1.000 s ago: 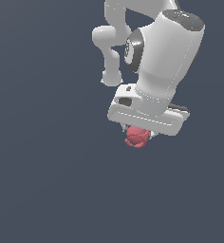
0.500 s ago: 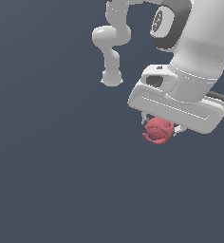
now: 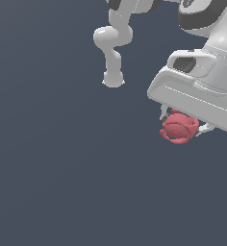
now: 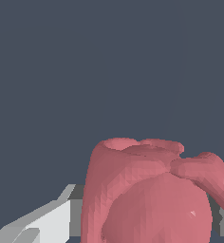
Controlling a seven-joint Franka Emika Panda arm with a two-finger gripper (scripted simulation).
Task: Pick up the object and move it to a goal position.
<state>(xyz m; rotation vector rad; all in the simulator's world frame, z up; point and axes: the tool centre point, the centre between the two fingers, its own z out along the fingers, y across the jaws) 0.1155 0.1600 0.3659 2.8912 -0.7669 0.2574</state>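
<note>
The object is a small lumpy red-pink blob with bumpy lobes. It hangs under the white gripper at the exterior view's right, held between the two thin fingers, one finger showing at each side. The gripper is shut on it and carries it above the dark grey floor. In the wrist view the object fills the near part of the picture, with a white finger beside it. The far finger is mostly hidden behind the object.
The white arm's base and lower links stand at the back of the exterior view. The dark grey floor spreads flat all round.
The gripper, with the object held in it, has moved toward the exterior view's right and closer to the camera, so both look larger now. The grip has not changed.
</note>
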